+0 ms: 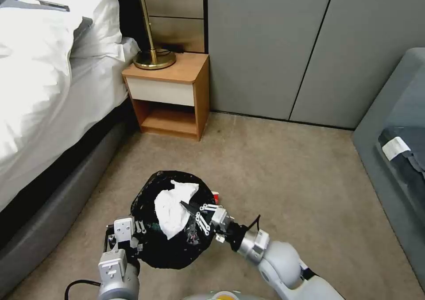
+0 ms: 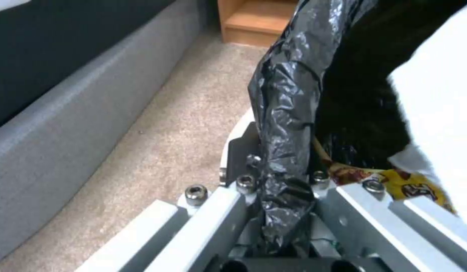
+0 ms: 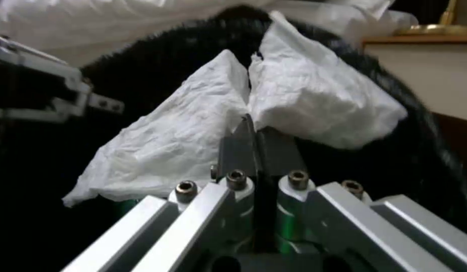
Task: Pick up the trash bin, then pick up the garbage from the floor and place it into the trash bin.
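We see the right gripper (image 1: 185,205) pinched shut on a crumpled white tissue (image 1: 173,208), held over the mouth of the trash bin (image 1: 170,247). The left gripper (image 1: 142,233) clamps the bin's black liner (image 2: 284,113) at the rim. A yellow wrapper (image 2: 395,181) lies inside, just past the left gripper's fingers.

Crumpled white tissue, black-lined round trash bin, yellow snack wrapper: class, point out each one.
Crumpled white tissue (image 1: 170,211), head view, its middle.
Black-lined round trash bin (image 1: 146,202), head view, liner rim.
Yellow snack wrapper (image 2: 405,185), left wrist view, printed face.

open carpet (image 1: 274,167) ahead (bed (image 1: 40,114), nightstand (image 1: 170,96) left)
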Tool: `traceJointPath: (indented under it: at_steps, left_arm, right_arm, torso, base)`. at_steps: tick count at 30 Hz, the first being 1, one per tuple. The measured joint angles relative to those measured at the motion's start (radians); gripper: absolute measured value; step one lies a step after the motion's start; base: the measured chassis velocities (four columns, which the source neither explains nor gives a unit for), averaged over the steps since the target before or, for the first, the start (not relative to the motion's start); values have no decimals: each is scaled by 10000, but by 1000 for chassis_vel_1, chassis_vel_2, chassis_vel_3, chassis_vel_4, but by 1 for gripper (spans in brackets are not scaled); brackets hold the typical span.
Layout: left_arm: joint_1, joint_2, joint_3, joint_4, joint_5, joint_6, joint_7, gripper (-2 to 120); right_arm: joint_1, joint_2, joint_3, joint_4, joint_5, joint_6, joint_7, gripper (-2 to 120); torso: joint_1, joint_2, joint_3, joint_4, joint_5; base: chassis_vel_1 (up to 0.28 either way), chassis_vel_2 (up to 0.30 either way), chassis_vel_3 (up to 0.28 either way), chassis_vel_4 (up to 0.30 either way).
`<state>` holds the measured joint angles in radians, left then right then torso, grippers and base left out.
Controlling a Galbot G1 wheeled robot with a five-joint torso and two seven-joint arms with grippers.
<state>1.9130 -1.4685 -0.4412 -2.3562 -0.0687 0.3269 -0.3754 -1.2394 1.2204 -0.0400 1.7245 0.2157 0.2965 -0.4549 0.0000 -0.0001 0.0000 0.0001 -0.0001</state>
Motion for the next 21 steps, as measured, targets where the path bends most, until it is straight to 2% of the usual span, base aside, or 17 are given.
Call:
traceJointPath:
  at_steps: [2,5,6,9,13,15,17,20,21]
  left_arm:
    - [3,-8,11,-8,13,-3,2,1]
    - [20,-13,30,-10,40,-7,5,1]
    - [20,-13,30,-10,40,-7,5,1]
    - [11,-13,31,-19,47,-14,8,1]
    - [5,-10,32,-19,47,-14,8,1]
    - [1,-9,35,-21,47,-16,10,1]
    - [0,-9,35,-24,47,-16,10,1]
    - [-10,-2,65,-52,47,-15,45,1]
    - [-10,-2,65,-52,47,-15,45,1]
  right_arm:
    - [43,28,-33,-149,-6,-71,57,0]
    - [39,28,-58,-203,-35,-174,186,10]
    - [39,28,-58,-203,-35,-174,186,10]
    - [-85,-137,-57,169,-64,-404,373,27]
    - [-210,-319,-48,416,-101,-599,568,37]
    - [-371,-517,-47,679,-166,-931,886,46]
    - [-419,-572,-46,768,-174,-1078,1016,50]
    - [-588,-897,-119,1271,2,-2260,1779,65]
    - [-588,-897,-119,1271,2,-2260,1779,65]
  torso:
    - [-1,0,0,0,2]
    - [0,0,0,0,2]
    - [0,0,0,0,2]
    - [0,1,0,-1,2]
    - [0,0,0,0,2]
    - [0,0,0,-1,1]
    - [-1,0,0,-1,1]
    - [0,0,0,-1,2]
    - [0,0,0,-1,2]
  base:
    - [0,0,0,0]
    - [0,0,0,0]
    - [0,0,0,0]
    - [0,0,0,0]
    - [0,0,0,0]
    - [0,0,0,0]
    - [0,0,0,0]
    - [0,0,0,0]
    - [0,0,0,0]
